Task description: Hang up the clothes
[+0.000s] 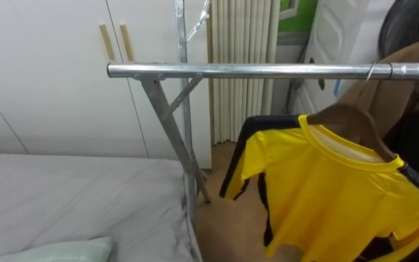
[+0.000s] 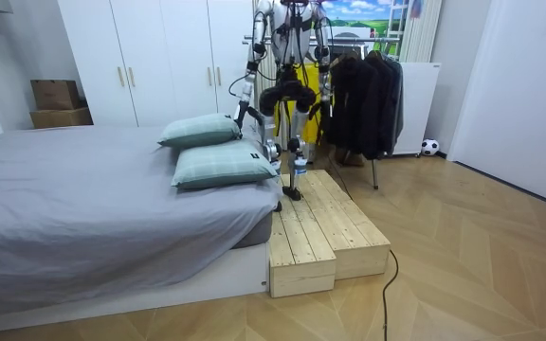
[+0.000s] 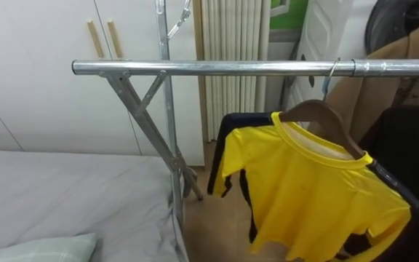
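A yellow shirt [image 1: 340, 196] with dark side stripes hangs on a wooden hanger [image 1: 349, 116]. The hanger's metal hook is over the silver rail [image 1: 253, 70] of a clothes rack, toward the rail's right part. In the room view the shirt [image 2: 303, 74] shows in front of me as I stand upright on a wooden platform [image 2: 325, 227], facing the rack. My left hand [image 2: 244, 112] and right hand [image 2: 318, 110] are lowered at my sides, apart from the shirt. They are too small there to read their fingers.
Beige and dark garments [image 1: 417, 124] hang further right on the rail. The rack's slanted legs [image 1: 173, 138] stand by the grey bed [image 1: 64, 196], which carries pillows [image 2: 221, 163]. White wardrobe doors [image 1: 49, 73] are behind. A ball [image 2: 428, 147] lies on the floor.
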`<state>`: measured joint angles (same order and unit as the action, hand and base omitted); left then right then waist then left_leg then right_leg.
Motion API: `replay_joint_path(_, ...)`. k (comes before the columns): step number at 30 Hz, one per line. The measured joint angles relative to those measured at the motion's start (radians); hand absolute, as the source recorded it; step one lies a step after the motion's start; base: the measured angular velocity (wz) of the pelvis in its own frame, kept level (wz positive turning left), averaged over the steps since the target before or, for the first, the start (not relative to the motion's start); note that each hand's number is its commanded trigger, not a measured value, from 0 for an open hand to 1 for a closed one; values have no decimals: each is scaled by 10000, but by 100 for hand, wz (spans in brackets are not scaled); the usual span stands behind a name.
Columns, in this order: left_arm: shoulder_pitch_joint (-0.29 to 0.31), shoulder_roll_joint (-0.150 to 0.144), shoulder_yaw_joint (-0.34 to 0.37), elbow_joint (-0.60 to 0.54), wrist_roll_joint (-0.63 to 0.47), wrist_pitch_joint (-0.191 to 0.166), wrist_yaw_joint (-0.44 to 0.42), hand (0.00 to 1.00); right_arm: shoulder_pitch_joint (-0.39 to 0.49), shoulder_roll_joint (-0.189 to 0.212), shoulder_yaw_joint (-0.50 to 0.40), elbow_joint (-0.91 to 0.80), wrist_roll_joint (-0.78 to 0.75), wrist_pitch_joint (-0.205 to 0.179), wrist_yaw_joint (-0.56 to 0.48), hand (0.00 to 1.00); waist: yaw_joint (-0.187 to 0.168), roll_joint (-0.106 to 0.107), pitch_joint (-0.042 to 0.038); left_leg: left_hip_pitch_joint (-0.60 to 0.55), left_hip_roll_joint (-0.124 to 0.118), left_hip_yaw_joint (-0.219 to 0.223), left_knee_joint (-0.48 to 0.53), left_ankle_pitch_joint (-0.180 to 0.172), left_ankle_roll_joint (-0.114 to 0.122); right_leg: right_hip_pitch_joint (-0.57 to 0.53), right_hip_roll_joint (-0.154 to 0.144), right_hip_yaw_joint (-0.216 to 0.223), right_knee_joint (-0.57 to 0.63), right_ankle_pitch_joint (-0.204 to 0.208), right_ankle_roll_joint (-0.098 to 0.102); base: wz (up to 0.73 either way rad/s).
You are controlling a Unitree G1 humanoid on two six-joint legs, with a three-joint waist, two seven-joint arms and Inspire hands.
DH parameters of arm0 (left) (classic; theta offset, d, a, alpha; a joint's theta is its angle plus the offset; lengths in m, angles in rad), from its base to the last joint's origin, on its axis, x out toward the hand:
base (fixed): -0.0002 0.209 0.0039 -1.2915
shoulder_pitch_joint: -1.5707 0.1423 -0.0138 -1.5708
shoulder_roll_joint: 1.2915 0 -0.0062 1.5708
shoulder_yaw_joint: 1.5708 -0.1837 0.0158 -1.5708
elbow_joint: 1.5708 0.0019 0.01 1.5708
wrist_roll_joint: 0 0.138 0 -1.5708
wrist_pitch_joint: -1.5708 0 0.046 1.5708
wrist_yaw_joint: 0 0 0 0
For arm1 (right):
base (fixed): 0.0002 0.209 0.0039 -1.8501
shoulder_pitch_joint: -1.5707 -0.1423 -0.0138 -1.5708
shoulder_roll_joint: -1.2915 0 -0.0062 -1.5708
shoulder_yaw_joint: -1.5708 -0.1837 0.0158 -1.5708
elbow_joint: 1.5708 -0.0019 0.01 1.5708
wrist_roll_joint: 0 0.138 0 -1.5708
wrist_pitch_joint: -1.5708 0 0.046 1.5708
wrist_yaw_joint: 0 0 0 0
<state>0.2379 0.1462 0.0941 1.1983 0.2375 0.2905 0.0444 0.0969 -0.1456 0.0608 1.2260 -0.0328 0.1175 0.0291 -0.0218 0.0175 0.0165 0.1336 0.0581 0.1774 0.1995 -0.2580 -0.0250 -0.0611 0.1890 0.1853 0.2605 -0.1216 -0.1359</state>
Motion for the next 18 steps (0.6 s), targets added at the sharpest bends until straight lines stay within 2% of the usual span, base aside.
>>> replay_joint_path(1,-15,-5,-3,0,0,-87,65,0,6,-13,70,-47,77,-9,29,0,32,0,1,-40,13,-1,-7,-8,-14,-51,-3,-47,20,-14,13,20)
replay_joint_path(3,-31,-27,-11,-69,31,-381,204,0,-8,-111,383,-213,78,-43,126,0,332,32,-10,-302,21,-59,73,-22,-36,-310,-31,-190,149,-36,-2,13)
replay_joint_path(7,-107,-96,-5,-198,396,-583,200,0,-58,-255,372,-212,1,-77,187,0,504,115,-72,-733,1,-498,364,6,-82,-450,-187,-641,149,-50,-132,44)
replay_joint_path(9,-263,-121,-6,-204,398,-623,184,0,-80,-321,384,-194,-42,-93,187,0,522,200,-61,-1020,25,-390,658,69,-156,-443,-412,-1296,125,-140,-202,82)
replay_joint_path(10,-303,-125,3,-186,398,-674,176,0,-94,-336,400,-195,-109,-94,187,0,547,205,-60,-1098,26,-373,736,108,-159,-438,-475,-1479,125,-155,-224,93)
replay_joint_path(11,-393,-127,0,-190,393,-747,155,0,-138,-355,428,-187,-210,-96,186,0,510,190,-65,-1317,46,-255,875,233,-161,-444,-643,-1982,115,-199,-277,122)
replay_joint_path(12,-591,-128,3,-209,385,-749,104,0,-161,-391,423,-166,-213,-94,180,0,509,161,-58,-1584,146,232,968,365,-165,-470,-847,-2555,89,-272,-300,135)
replay_joint_path(13,-679,-121,4,-239,389,-755,72,0,-179,-404,414,-137,-216,-88,178,0,518,157,-60,-1685,213,543,1037,417,-168,-475,-947,-2820,64,-317,-312,154)
replay_joint_path(14,-742,-120,3,-323,392,-764,17,0,-232,-438,339,-84,-308,-59,176,0,549,89,-45,-1854,452,1146,1418,434,-182,-492,-1101,-3365,80,-433,-352,143)
replay_joint_path(15,-754,-128,-1,-343,392,-767,-83,0,-315,-473,338,-79,-383,-37,162,0,569,97,-39,-1977,749,1828,2058,299,-126,-487,-1214,-3870,145,-587,-423,139)
replay_joint_path(16,-749,-127,5,-343,397,-727,-145,0,-350,-482,338,-90,-450,-13,146,0,578,106,-39,-2001,914,2132,2430,221,-34,-459,-1273,-4146,173,-643,-430,137)
replay_joint_path(17,-729,-118,20,-357,405,-656,-255,0,-385,-485,324,-90,-520,94,138,0,581,85,-53,-1981,1174,2575,3183,68,64,-419,-1442,-4677,300,-819,-287,151)
replay_joint_path(18,-706,-117,19,-395,404,-638,-351,0,-385,-524,288,-89,-523,175,137,0,575,59,-68,-1876,1319,2833,3744,-21,88,-408,-1629,-5259,435,-1007,-245,157)
